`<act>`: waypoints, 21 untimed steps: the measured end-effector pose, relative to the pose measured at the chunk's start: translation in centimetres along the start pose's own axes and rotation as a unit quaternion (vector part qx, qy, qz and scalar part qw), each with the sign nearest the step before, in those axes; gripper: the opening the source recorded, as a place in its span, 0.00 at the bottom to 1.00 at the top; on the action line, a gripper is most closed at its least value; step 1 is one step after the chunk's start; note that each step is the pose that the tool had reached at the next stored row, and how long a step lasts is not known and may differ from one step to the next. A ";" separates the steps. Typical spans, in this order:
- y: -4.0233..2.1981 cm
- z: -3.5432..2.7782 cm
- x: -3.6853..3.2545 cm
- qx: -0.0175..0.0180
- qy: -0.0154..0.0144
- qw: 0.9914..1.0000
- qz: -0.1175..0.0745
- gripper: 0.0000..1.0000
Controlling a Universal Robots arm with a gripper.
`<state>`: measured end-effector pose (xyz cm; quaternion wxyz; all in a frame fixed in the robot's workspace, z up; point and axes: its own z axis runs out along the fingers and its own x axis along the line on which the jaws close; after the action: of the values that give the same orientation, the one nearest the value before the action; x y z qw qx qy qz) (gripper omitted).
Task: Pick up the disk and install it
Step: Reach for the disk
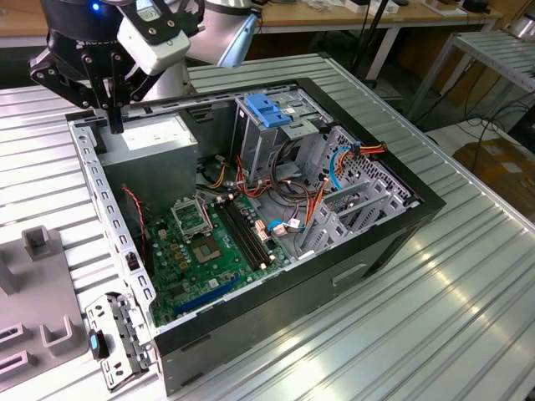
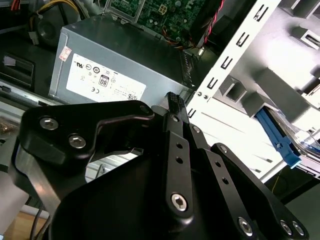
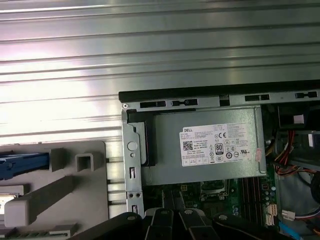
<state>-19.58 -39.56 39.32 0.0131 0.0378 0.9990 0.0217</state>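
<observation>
The tool [image 1: 114, 119], clenched and empty, hung over the power supply [image 1: 155, 139] in the case [image 1: 415, 203], the disk [image 2: 276, 134] nearby propped in a holder [image 3: 65, 186], presumably for grasping.

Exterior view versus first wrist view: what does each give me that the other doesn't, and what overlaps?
Exterior view: the drive cage with its blue latch, the motherboard and cabling inside the open case. First wrist view: what looks like the disk's blue rail, lying on the grey fixture beside the case. Shared: the power supply, the fixture, and the gripper near the power supply's corner.
</observation>
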 end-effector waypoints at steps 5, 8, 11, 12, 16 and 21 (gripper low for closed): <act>0.62 0.01 0.57 0.000 0.000 1.000 0.000 0.11; 0.73 0.01 0.75 0.000 0.000 1.000 0.000 0.11; 0.73 0.01 0.76 0.000 0.000 1.000 0.000 0.11; 0.73 0.01 0.77 0.000 0.000 1.000 0.000 0.11; 0.72 0.01 0.90 0.000 0.000 1.000 0.000 0.11; 0.66 -0.01 1.70 0.000 0.000 1.000 0.000 0.11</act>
<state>-21.23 -38.77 39.32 0.0131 0.0379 0.9990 0.0217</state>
